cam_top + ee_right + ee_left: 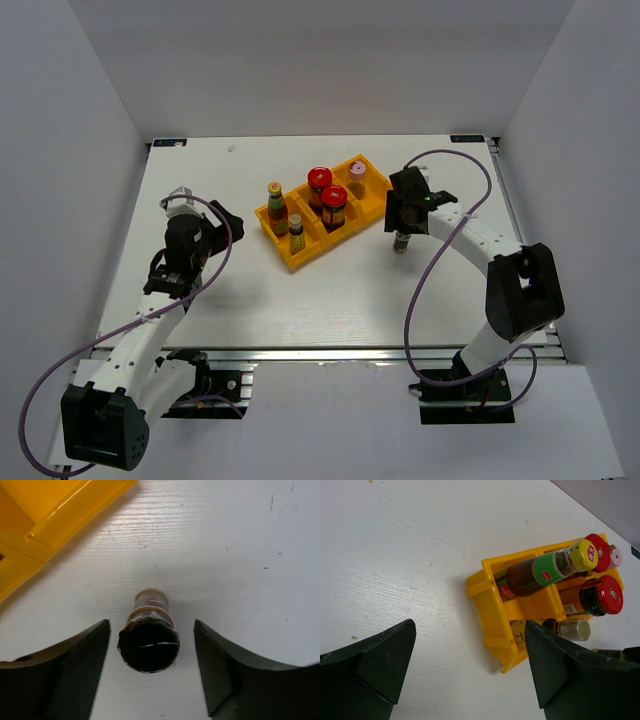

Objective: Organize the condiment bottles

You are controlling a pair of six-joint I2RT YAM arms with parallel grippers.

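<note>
The dark-lidded jar stands upright on the table, right of the tray. In the right wrist view the jar sits between my open right gripper, with gaps on both sides. My right gripper hovers directly over it. In the tray stand the yellow-capped sauce bottle, the slim silver-capped bottle, two red-lidded jars and the pink-lidded shaker. My left gripper is open and empty, left of the tray.
The yellow three-compartment tray lies diagonally at the table's middle; its corner shows in the right wrist view. White walls enclose the table on three sides. Purple cables loop beside both arms.
</note>
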